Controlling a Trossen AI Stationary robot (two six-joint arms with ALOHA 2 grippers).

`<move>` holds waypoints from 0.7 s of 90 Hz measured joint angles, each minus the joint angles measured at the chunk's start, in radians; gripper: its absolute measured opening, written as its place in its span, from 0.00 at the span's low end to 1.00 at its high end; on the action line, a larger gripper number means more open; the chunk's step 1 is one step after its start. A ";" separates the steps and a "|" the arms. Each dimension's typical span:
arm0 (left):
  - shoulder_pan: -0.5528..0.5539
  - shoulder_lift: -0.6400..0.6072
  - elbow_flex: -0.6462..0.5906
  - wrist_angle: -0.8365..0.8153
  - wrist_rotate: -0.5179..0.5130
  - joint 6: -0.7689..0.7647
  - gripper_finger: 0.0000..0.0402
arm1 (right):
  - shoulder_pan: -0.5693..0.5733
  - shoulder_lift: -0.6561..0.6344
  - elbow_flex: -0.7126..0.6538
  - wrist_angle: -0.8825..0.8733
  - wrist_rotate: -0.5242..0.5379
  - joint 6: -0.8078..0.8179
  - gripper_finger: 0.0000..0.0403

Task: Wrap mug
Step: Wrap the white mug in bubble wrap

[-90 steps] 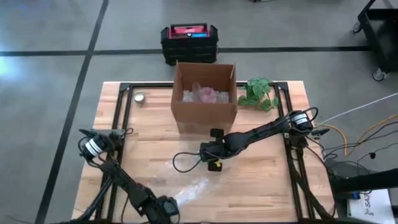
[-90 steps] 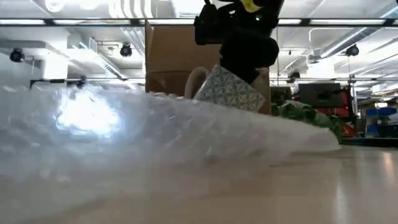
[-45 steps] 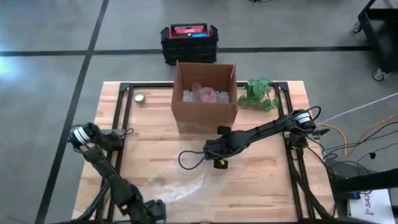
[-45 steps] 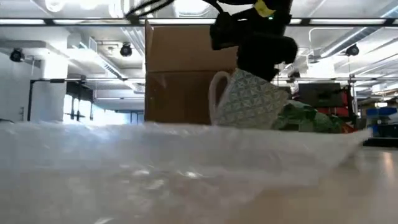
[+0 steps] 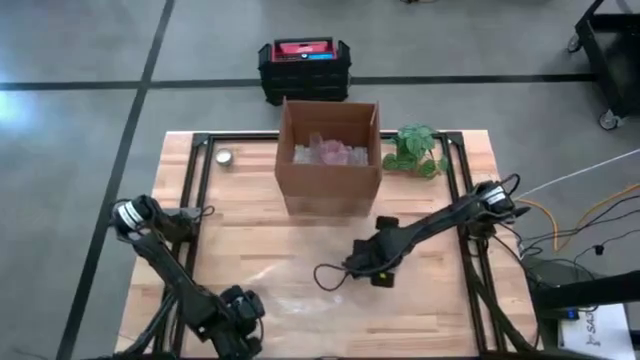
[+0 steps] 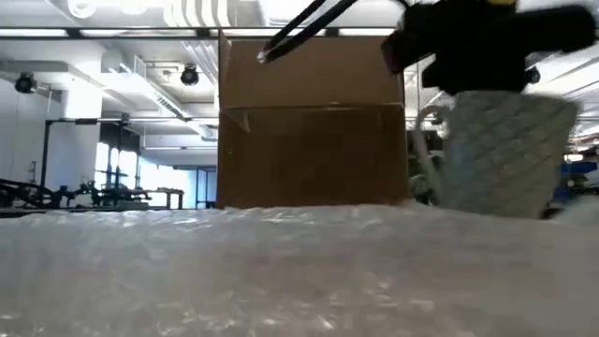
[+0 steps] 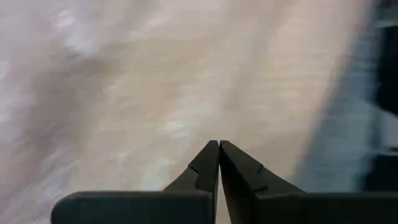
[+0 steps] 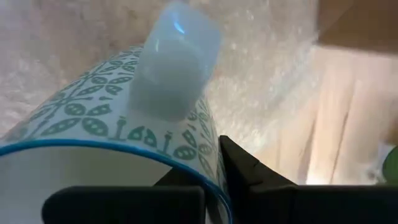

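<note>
Holding the patterned mug (image 8: 93,155) by its rim, the right gripper (image 5: 375,268) hangs upright just right of the bubble wrap sheet (image 5: 285,285). The left gripper (image 7: 218,163), fingers pressed together and empty, sits at the sheet's near-left corner, well apart from the mug.

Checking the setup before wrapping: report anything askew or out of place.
Nothing stands out. The right gripper holds the mug upright by its rim at the bubble wrap's edge; the cardboard box stands square.
</note>
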 joint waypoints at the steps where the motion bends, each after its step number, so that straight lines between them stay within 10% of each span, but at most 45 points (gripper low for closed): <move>1: 0.002 0.002 0.000 -0.007 0.000 -0.001 0.00 | 0.003 -0.005 0.000 -0.006 -0.008 0.001 0.00; 29: 0.090 0.023 -0.058 -0.048 -0.030 0.051 0.00 | 0.025 -0.111 0.002 0.004 -0.022 0.016 0.00; 63: 0.293 -0.005 -0.165 -0.047 -0.119 0.375 0.00 | 0.026 -0.059 0.003 0.427 -0.030 -0.205 0.00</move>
